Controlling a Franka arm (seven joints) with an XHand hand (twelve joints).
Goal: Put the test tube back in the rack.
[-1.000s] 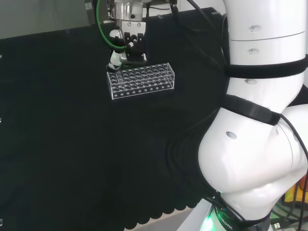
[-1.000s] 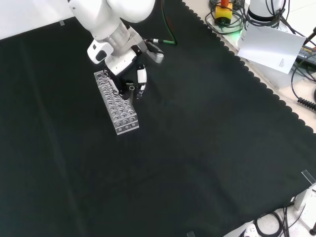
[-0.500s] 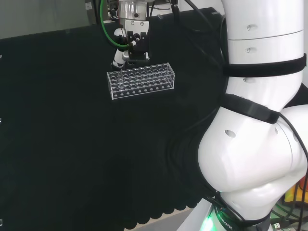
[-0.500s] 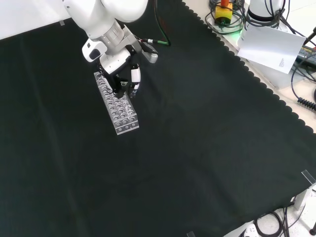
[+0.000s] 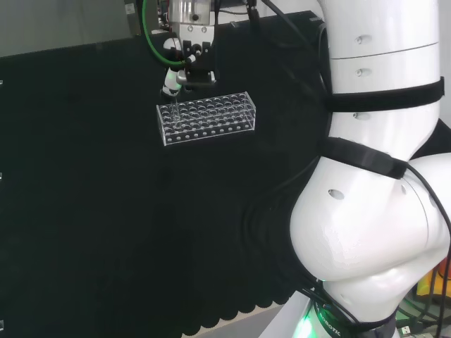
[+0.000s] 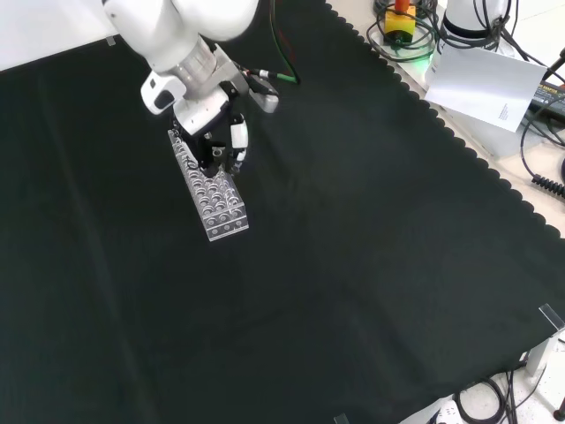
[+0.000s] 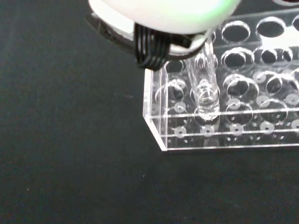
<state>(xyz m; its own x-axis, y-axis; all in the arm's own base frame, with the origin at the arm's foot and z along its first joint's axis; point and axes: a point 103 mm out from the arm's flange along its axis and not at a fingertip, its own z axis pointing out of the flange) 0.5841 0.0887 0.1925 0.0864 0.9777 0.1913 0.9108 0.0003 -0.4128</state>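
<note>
A clear plastic test tube rack [image 7: 243, 135] with several rows of holes lies on the black cloth. In the wrist view a clear test tube [image 7: 205, 79] stands upright, its rounded lower end still above the holes near the rack's corner. Its top runs up under the hand [image 7: 159, 11], whose fingers curl round it. The head view has the hand [image 5: 189, 67] above the left end of the rack [image 5: 208, 118]. In the front view the hand [image 6: 221, 141] hangs over the upper half of the rack [image 6: 216, 199].
The arm's big white links [image 5: 373, 211] take up the right of the head view. Beyond the cloth's scalloped edge, at the front view's upper right, lie a white sheet [image 6: 481, 79] and cables.
The hand has hardly moved, only slightly to the left in the front view, staying over the rack. The rack has stayed put.
</note>
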